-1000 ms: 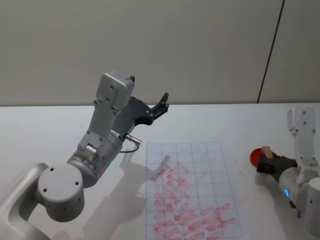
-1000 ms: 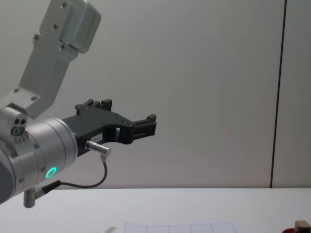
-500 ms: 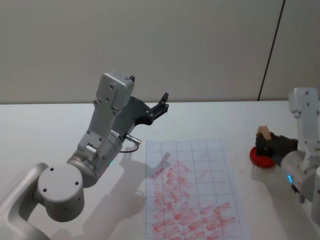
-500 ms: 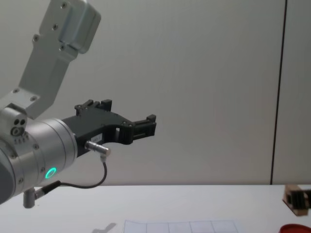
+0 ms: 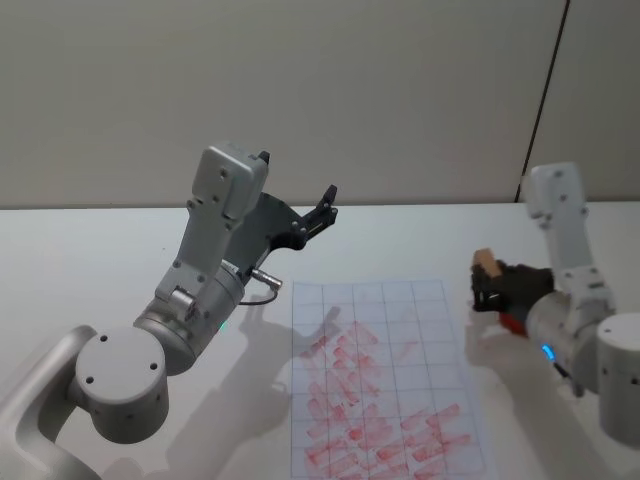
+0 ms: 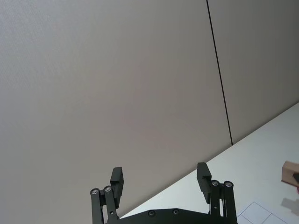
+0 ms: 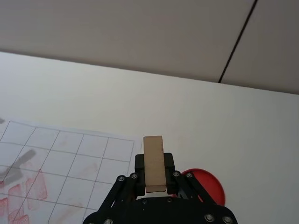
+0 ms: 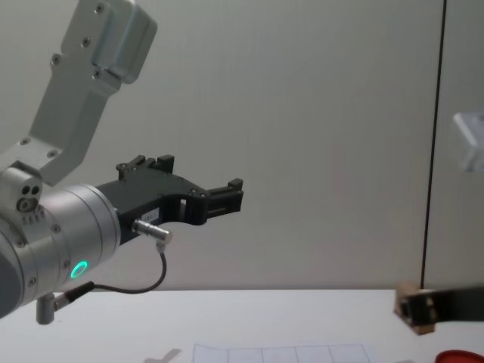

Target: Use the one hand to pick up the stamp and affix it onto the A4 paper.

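Observation:
The stamp (image 5: 486, 266), a small tan wooden block, is held off the table with my right gripper (image 5: 487, 284) shut on it. It hovers just beyond the right edge of the A4 paper (image 5: 385, 380), near that sheet's far right corner. In the right wrist view the stamp (image 7: 153, 163) stands upright between the black fingers (image 7: 140, 164), with the gridded A4 paper (image 7: 60, 151) to one side. In the chest view the stamp (image 8: 412, 308) is low on the right. My left gripper (image 5: 325, 205) is raised high above the table's far left and is open with nothing in it (image 6: 160, 179).
A red round pad (image 7: 205, 183) lies on the white table right behind the right gripper, partly hidden by it (image 5: 513, 322). Many red stamp marks cover the paper's nearer boxes (image 5: 370, 420). A pale wall with a dark vertical seam (image 5: 540, 100) backs the table.
My right gripper has lifted the stamp off the red pad and carried it left, towards the paper's right edge. The left arm has not moved.

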